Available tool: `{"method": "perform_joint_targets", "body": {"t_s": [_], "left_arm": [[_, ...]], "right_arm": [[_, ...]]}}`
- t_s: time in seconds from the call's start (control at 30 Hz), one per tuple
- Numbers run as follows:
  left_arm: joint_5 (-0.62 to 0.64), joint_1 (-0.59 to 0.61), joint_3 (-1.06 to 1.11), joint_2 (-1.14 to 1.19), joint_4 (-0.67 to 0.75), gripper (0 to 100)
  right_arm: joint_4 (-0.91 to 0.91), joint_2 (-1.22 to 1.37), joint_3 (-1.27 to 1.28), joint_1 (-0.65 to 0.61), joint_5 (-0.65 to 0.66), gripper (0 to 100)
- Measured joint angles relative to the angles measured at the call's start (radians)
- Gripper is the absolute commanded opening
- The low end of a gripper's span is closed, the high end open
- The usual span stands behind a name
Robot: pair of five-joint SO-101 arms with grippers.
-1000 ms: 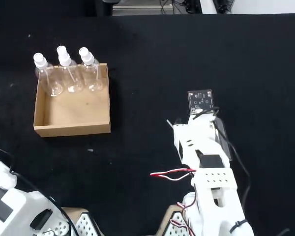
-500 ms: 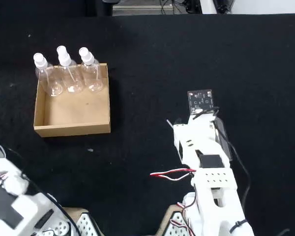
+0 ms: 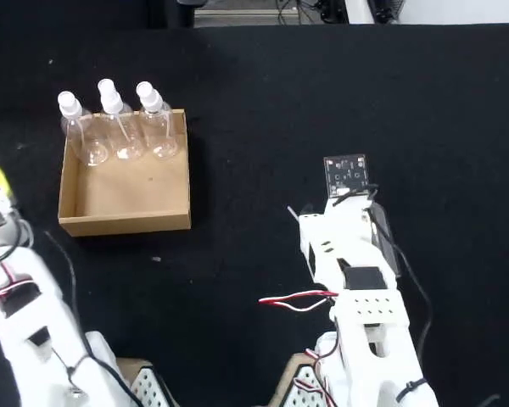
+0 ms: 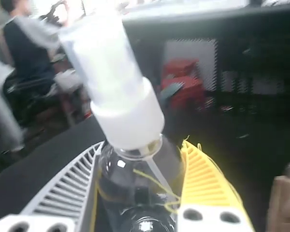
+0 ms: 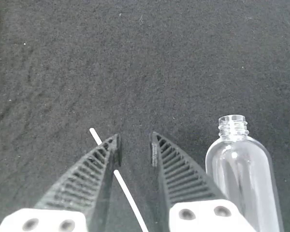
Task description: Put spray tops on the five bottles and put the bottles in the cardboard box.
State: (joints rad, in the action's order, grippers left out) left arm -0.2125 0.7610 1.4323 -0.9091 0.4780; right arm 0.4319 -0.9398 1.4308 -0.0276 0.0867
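I see a table (image 3: 263, 102) covered in black cloth. The box (image 3: 123, 222) sits on it toward the far left. Near the right arm, an uncapped clear bottle (image 5: 241, 164) rests on the cloth, with a thin white tube (image 5: 125, 191) lying beside it. A pale speck (image 3: 156, 259) lies near the box.

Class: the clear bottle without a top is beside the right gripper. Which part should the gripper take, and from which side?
Grip the uncapped bottle across its round body, below the shoulder, coming down from above with a finger on each long side. It seems to lie flat, so the ends offer little hold, and the threaded neck should likely stay free for capping.
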Motion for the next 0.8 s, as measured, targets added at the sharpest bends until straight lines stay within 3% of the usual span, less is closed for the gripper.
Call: {"method": "perform_joint_targets", "body": {"t_s": [0.2,0.4,0.8], "left_arm": [[0.000,-0.176,0.000,-0.196,-0.183,3],[0.000,-0.353,0.000,-0.230,-0.292,3],[0.000,-0.417,0.026,-0.192,-0.293,3]], "right_arm": [[0.000,0.000,0.000,0.000,0.000,8.2],[0.000,0.000,0.000,0.000,0.000,8.2],[0.000,0.000,0.000,0.000,0.000,8.2]]}}
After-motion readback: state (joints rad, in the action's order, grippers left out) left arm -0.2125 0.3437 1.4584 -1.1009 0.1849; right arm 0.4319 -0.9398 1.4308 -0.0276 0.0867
